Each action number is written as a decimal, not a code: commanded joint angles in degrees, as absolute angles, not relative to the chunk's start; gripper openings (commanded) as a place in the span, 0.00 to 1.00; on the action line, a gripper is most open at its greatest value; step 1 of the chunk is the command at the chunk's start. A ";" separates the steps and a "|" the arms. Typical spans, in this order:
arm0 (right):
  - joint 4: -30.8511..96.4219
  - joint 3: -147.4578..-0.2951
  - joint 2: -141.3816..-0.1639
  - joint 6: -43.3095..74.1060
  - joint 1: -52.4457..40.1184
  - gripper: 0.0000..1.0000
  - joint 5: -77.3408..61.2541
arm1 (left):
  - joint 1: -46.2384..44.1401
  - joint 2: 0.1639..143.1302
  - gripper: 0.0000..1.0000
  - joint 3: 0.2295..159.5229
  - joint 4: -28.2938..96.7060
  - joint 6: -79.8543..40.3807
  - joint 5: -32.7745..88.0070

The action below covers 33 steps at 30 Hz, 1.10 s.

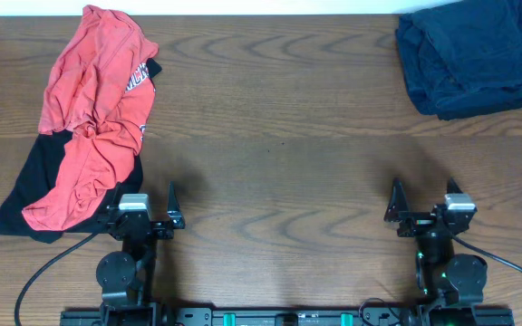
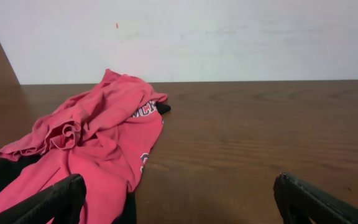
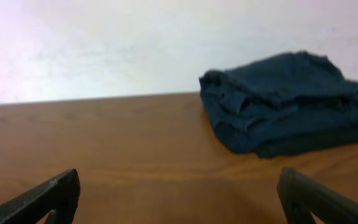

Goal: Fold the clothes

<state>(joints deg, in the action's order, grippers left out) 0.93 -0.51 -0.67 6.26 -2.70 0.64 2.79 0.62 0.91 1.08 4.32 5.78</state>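
Left tool and right tool, nearest the lens, are both standing wide open and gripping nothing. The left tool is sitting just beside the near end of the crumpled red shirt, which is lying over a black garment at the left side of the table. A navy clothes pile is lying at the far right corner, well apart from the right tool.

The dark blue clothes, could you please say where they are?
Overhead, the dark blue clothes lie in the far right corner, beyond the right gripper.
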 commanded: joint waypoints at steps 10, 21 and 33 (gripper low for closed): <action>-0.27 -2.42 -0.71 3.79 -2.26 0.99 -0.91 | 2.55 1.19 0.98 4.64 5.23 3.95 6.76; -0.27 -14.02 -16.69 1.17 -2.26 0.99 -0.97 | 2.55 21.08 0.98 22.63 12.23 3.95 6.79; 14.17 -44.16 -53.47 0.32 -2.26 0.99 -10.85 | 2.55 53.54 0.98 53.10 31.83 -0.75 8.43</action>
<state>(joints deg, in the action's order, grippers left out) 11.09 -37.01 -46.37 1.37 -2.68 -6.37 2.79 48.75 47.22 29.23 0.56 6.96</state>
